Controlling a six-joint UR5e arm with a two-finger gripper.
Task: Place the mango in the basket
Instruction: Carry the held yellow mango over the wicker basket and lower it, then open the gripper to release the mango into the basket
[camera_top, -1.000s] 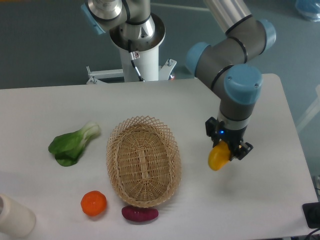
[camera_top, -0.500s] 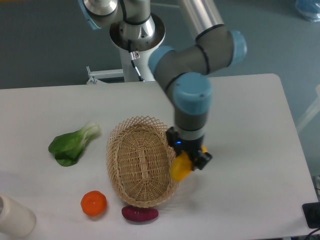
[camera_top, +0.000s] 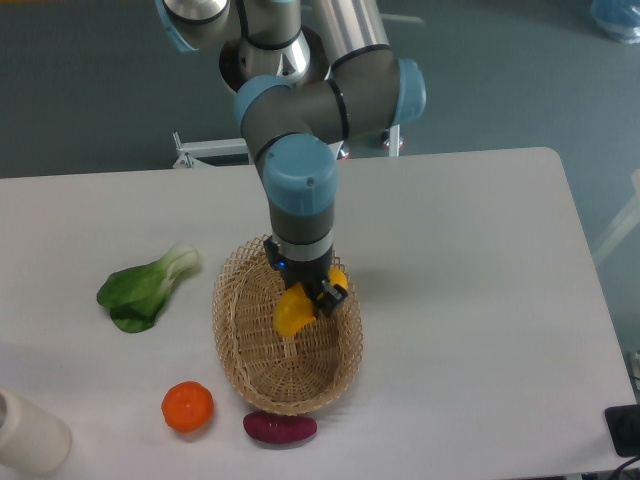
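Presently the mango (camera_top: 292, 311) is held clamped in the claw (camera_top: 303, 298) above the middle of the basket (camera_top: 243, 352). If released from this height, it could bounce or roll over the low rim onto the worktop (camera_top: 480, 300).

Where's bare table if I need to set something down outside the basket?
The table's whole half to the right of the basket is bare. It is crowded near the bok choy, orange and sweet potato.
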